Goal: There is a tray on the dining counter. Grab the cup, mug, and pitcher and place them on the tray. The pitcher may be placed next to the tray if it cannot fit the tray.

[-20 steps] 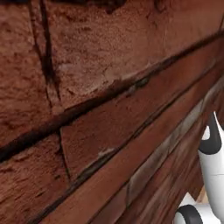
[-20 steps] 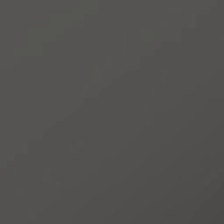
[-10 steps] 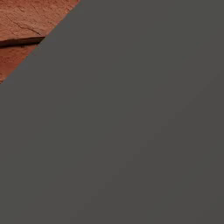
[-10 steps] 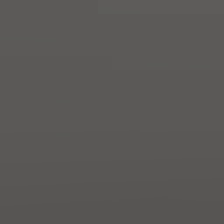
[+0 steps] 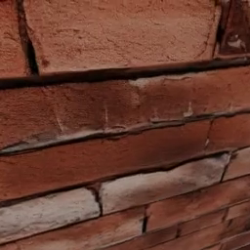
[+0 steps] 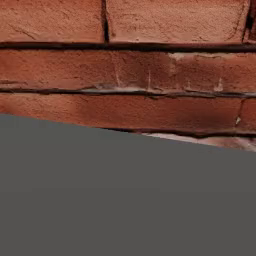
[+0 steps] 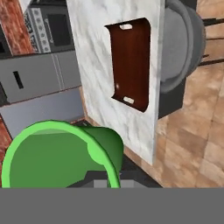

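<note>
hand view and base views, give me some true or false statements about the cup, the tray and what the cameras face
1. The green cup sits close at the bottom of the hand view, its open mouth toward the camera. True.
2. The tray already carries the black mug. False: the tray is bare, nothing lies in it.
3. The tray lies on the white marble dining counter. True.
4. The cup stands on the tray. False: it is up by the gripper, apart from the tray.
5. The left base view faces a brick wall at close range. True.
6. The tray is bright green. False: it is dark reddish-brown with white handle cut-outs.
</note>
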